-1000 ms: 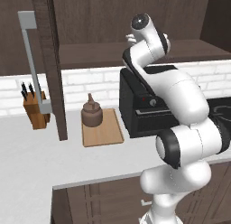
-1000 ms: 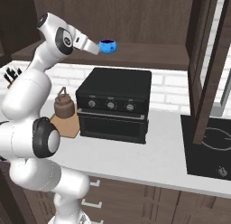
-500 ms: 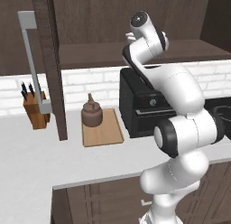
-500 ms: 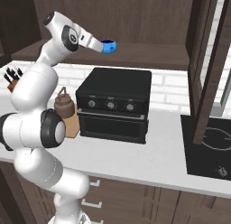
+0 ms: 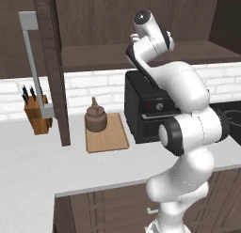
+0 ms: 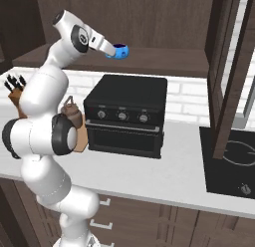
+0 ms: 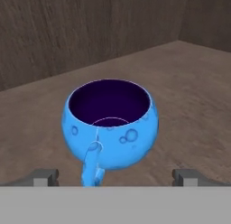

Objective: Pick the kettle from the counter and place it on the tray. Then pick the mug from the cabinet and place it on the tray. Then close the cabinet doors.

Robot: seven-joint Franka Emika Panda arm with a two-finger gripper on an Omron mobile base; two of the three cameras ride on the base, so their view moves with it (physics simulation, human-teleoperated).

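Landmark for this entry: the black box-shaped oven with knobs, standing on the long pale grey-white table.

1. Small bright blue rounded mug with a dark inside. It stands upright on the shelf of the dark brown wooden wall cabinet, above the oven and toward its left side in the right base view. Its handle points toward me in the hand view.

2. My hand, released, jaws spread wide. One fingertip shows low to one side of the mug and the other low to the other side; the mug sits between them and a little ahead. No touch on the mug that I can see.

3. Small squat round dark-brown kettle with a knobbed lid and arched handle. It rests upright on the far part of the tray, left of the oven.

4. Flat rectangular light-wood tray. It lies on the table just beside the oven's left side.

5. Tall dark brown framed cabinet door with a long vertical grey bar handle. It stands swung open, left of the tray. A second open door stands right of the oven.

6. Tan knife block with dark handles, on the table against the white brick wall, well left of the oven.

7. Black cooktop, set into the table right of the oven.
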